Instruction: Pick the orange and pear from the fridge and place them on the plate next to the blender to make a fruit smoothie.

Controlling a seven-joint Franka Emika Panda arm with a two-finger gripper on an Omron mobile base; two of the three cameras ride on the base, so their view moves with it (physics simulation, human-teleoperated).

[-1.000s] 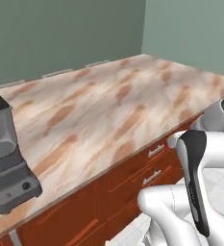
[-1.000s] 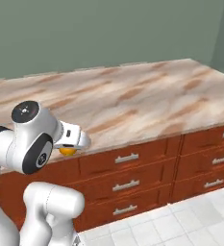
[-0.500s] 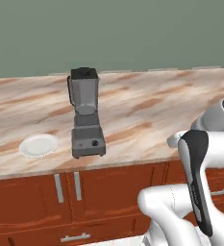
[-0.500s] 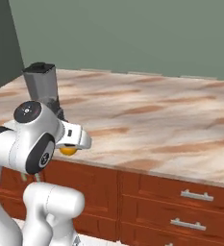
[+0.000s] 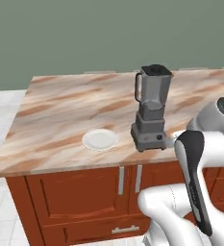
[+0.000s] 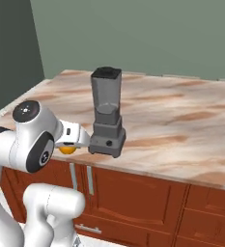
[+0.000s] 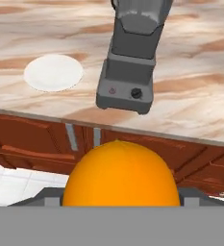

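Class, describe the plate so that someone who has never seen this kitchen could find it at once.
Start at the marble counter over the red-brown cabinets. Find the grey blender near its front edge. The plate lies flat just left of it: round, white and bare.

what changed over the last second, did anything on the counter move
Only the base drove: the views swung until the grey blender with the dark jug and the flat round white plate sit ahead. Neither moved on the marble counter. The claw stays shut on the bright-orange round orange.
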